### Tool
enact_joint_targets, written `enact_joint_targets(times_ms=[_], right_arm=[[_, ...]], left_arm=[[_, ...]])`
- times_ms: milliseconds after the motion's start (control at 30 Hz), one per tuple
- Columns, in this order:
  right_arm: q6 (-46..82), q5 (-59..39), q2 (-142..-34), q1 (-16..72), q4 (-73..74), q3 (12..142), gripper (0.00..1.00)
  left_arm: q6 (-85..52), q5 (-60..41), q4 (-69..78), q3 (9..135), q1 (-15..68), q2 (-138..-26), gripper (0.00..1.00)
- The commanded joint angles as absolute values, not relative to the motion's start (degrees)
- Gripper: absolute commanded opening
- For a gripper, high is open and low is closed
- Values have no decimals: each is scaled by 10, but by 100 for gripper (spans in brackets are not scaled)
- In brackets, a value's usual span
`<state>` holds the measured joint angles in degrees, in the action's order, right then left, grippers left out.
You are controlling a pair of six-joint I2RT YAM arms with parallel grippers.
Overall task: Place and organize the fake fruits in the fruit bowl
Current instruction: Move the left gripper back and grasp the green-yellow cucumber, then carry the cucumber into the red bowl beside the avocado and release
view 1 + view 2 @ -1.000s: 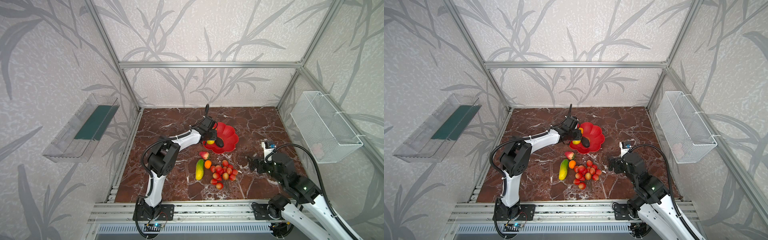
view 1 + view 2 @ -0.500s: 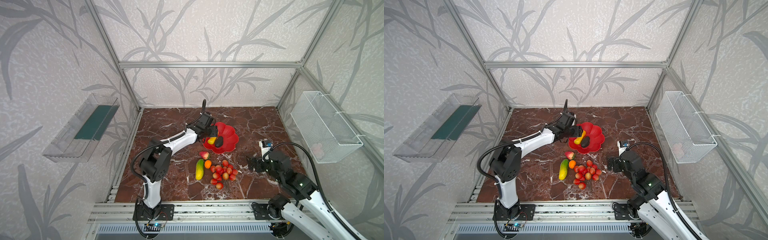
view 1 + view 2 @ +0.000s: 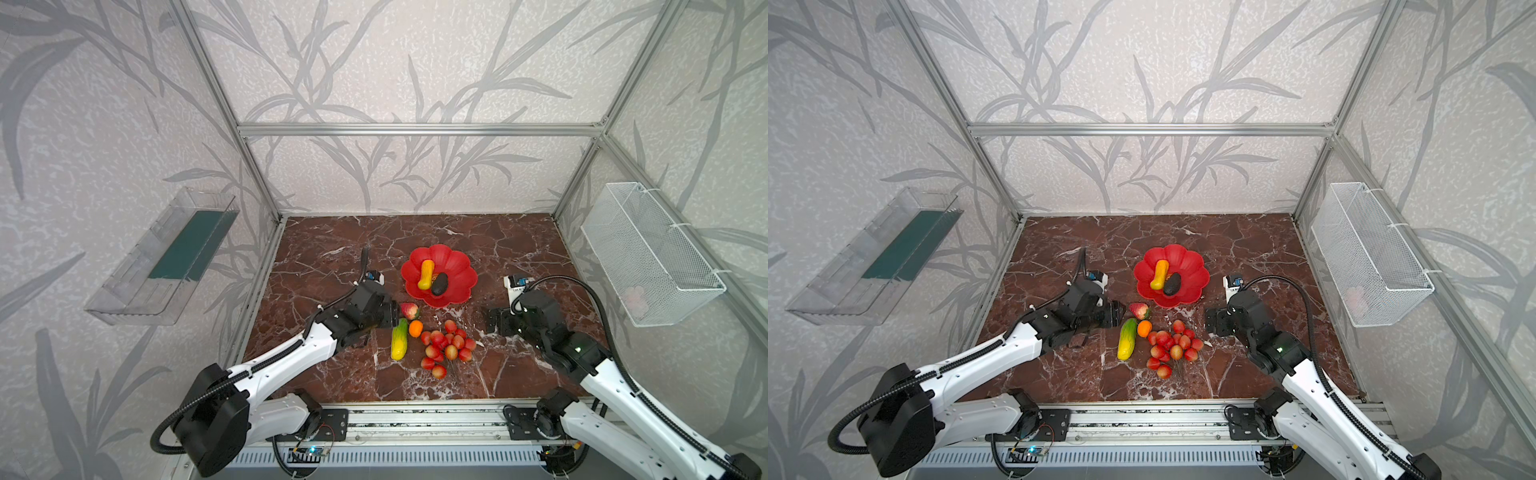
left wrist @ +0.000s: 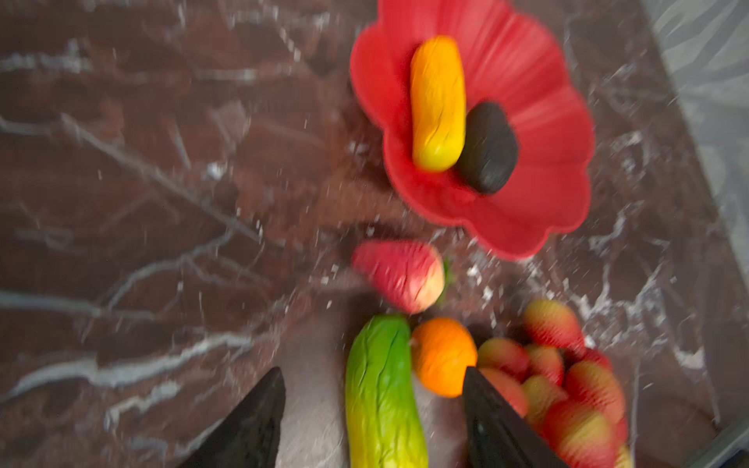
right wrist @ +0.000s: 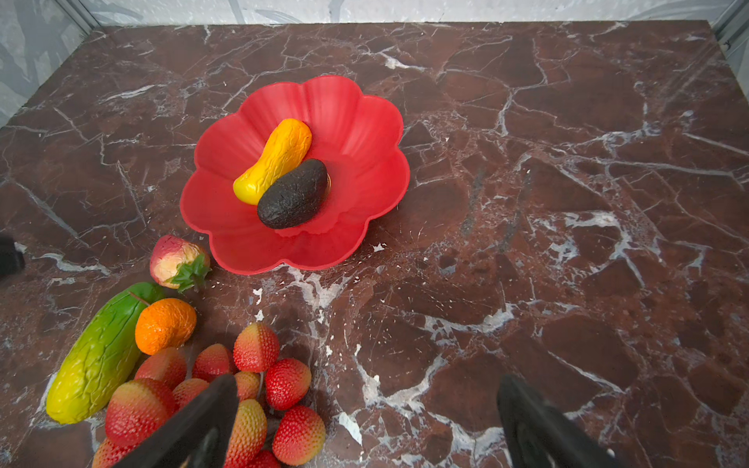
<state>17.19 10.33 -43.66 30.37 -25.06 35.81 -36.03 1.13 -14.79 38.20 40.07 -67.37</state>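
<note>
The red scalloped fruit bowl [image 3: 457, 266] [image 5: 356, 121] holds a yellow-orange curved fruit [image 3: 426, 274] [image 5: 275, 160] with a dark bumpy oval [image 3: 439, 284] [image 5: 294, 194] against it. On the marble in front lie a red strawberry-like fruit [image 3: 409, 310], a green-yellow oblong [image 3: 399, 338] [image 4: 381, 397], a small orange ball [image 3: 415, 328] and a cluster of red-pink balls [image 3: 446, 347] [image 5: 259, 385]. My left gripper [image 3: 390, 318] [image 4: 373, 370] is open, its fingers either side of the oblong's green end; that wrist view is blurred. My right gripper [image 3: 492, 320] [image 5: 369, 381] is open and empty, just right of the cluster.
A white wire-mesh basket [image 3: 648, 257] hangs on the right wall and a clear plastic tray [image 3: 166, 257] on the left wall. Aluminium frame posts stand at the floor's corners and a rail [image 3: 415, 419] runs along the front edge.
The left gripper opened, left the yellow-orange fruit in the bowl and drew back towards the front, down to the green-yellow oblong. The right arm shifted only slightly.
</note>
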Motion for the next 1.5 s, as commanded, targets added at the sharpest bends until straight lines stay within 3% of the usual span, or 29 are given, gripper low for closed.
enact_joint_targets(times_ms=[0,367,467,567,733,1067,1167,1467], right_arm=[[180,90,-442,301,-220,352,99],[199,94,-400,302,-250,336,99],[200,100,-378,302,-266,335,99],[200,105,-361,302,-277,331,99],[203,105,-354,302,-278,327,99],[204,100,-367,302,-260,322,99],[205,97,-370,302,-258,321,99],[208,112,-319,302,-313,326,99]], left_arm=[[-402,26,-143,359,433,-654,70],[-419,-7,-86,369,475,-784,70],[-424,-8,-84,366,476,-807,66],[-429,-12,-71,352,477,-810,56],[-431,-14,-74,333,477,-776,39],[-312,27,-197,411,476,-614,38],[-260,5,-182,476,475,-656,39],[-160,-81,-156,728,476,-935,38]])
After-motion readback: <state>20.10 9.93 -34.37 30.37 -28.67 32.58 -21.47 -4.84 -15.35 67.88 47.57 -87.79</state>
